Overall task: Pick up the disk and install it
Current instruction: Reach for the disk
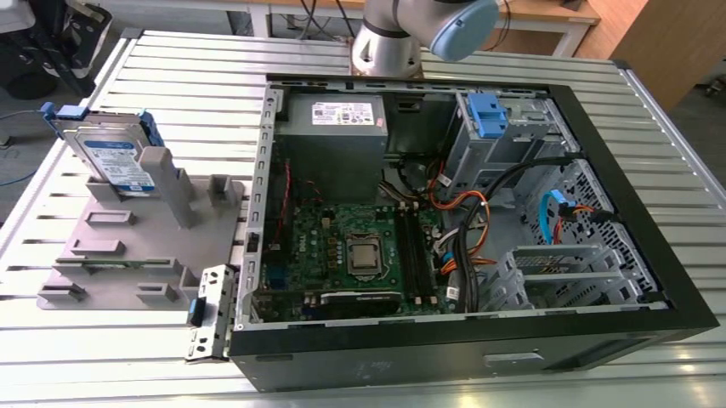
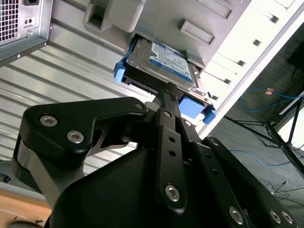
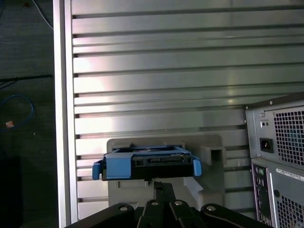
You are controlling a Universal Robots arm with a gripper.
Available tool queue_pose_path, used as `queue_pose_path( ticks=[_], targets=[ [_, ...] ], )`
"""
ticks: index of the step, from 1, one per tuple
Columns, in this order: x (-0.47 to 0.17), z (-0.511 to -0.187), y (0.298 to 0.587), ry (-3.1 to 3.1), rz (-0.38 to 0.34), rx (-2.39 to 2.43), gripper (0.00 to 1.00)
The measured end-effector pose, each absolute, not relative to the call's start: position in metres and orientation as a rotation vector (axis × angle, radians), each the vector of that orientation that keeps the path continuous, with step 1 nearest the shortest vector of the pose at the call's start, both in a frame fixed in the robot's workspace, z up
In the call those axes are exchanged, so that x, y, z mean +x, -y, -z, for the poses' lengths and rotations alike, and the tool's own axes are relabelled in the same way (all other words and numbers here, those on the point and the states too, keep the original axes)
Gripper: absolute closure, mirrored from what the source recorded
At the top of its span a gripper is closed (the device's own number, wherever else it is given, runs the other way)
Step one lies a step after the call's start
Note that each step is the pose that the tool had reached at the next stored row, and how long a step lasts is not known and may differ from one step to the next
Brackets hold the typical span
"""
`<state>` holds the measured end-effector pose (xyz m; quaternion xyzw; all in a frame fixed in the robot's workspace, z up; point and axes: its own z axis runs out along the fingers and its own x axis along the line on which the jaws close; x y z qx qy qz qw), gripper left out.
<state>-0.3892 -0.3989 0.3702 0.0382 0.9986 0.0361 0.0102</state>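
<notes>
The exterior view is showing the disk [image 1: 114, 161] standing on edge, slightly tilted, in a slot at the far corner of the grey fixture [image 1: 114, 255]. The fixture is sitting on the slatted table [image 1: 170, 68], toward the exterior view's left edge, beside the open computer case [image 1: 454, 357]. The arm [image 1: 409, 34] is hanging above the disk.

In the first wrist view the gripper [image 3: 159, 184] is pointing straight at the blue carrier end of the disk. The jaws are appearing pressed together, grasping nothing. Judging by this view, the disk's long axis is running toward the jaws and its broad faces are lying crosswise to them.
</notes>
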Motion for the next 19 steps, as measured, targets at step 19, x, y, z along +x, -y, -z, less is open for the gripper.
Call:
queue_pose_path(
  ticks=[19],
  targets=[
    [-0.393, -0.349, 0.398, -3.141, -0.111, 0.122, 0.89]
  ],
)
